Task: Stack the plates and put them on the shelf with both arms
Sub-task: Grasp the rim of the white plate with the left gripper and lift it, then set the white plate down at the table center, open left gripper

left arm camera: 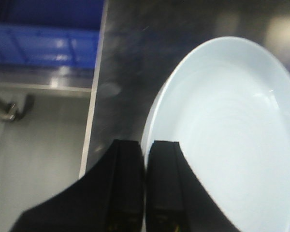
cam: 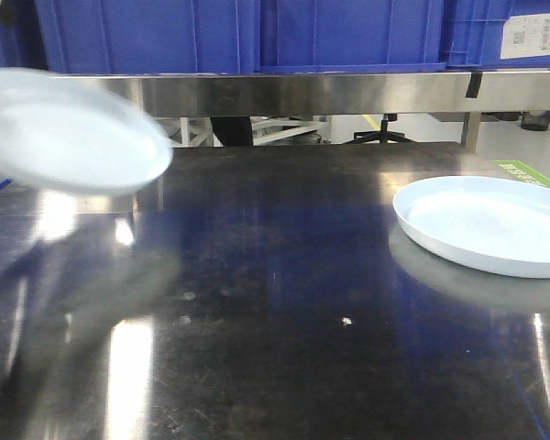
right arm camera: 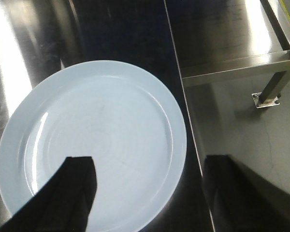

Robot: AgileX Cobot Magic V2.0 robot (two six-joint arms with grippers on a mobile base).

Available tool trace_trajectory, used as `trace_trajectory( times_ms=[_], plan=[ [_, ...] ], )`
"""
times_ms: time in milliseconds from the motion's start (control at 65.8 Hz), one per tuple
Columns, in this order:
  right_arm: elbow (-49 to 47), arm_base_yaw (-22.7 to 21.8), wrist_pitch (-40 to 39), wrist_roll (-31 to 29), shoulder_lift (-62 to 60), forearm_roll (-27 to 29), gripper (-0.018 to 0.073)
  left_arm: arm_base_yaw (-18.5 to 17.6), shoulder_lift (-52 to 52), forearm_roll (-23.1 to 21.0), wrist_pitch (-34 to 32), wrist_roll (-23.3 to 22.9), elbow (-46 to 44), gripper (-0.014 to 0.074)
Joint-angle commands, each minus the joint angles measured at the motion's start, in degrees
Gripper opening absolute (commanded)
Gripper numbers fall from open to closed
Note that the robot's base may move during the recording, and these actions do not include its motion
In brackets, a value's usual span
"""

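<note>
Left hand [left arm camera: 146, 186] was shut tight on the rim of the carried plate [left arm camera: 232, 135], fingers [left arm camera: 128, 188] nearly touching, so only a thin pinch on a glossy edge. Right hand [right arm camera: 149, 162] gaped wide and held nothing; one finger hung over the resting plate [right arm camera: 96, 145], the other past the bench's right edge, over the floor [right arm camera: 251, 140].

The carried plate was clear of the bench [cam: 275, 302] near its left edge, tilted and blurred in the front view. The resting plate lay flat at the right edge, well apart from the other.

Risks, judged from this:
- A one-sided rim pinch with the whole plate cantilevered out could let it rotate or slip free, since the glaze gives little friction.
- If it is set down off-centre or at an angle, the rims may clack and chip, or the lower plate may skid.
- The resting plate sat just beside the right edge, so a sideways nudge from either hand could push it over.
- Closing the right hand as it stood would likely miss the rim.

The bench top was dark polished steel, scuffed, with strong glare streaks and blue reflections. Behind it, a steel shelf rail [cam: 348, 92] carried blue crates [cam: 257, 32], one labelled. Under the rail an office chair base [cam: 382, 136] and a green floor marking [cam: 532, 172] showed.
</note>
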Motion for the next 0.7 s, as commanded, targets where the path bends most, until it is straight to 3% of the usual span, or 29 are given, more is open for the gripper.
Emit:
trace_trajectory(
  times_ms=[0,228,395,684],
  plan=[
    [-2.16,-0.37,-3.57,-0.14,-1.11,-0.39,0.057,-3.51,-2.49,-1.74,-2.94,-0.31,-3.32,0.0099],
    [-2.16,-0.37,-3.52,-0.14,-1.11,-0.39,0.057,-13.17,0.32,-5.2,-7.21,-0.31,-4.31,0.0099],
    [-2.16,-0.37,-3.52,-0.14,-1.11,-0.39,0.057,-18.3,5.08,-6.46,-9.93,-0.31,-5.31,0.0099],
    [-2.16,-0.37,-3.58,-0.14,-1.11,-0.39,0.057,-20.97,13.89,-6.31,-11.38,-0.31,-7.99,0.0099]
  ],
)
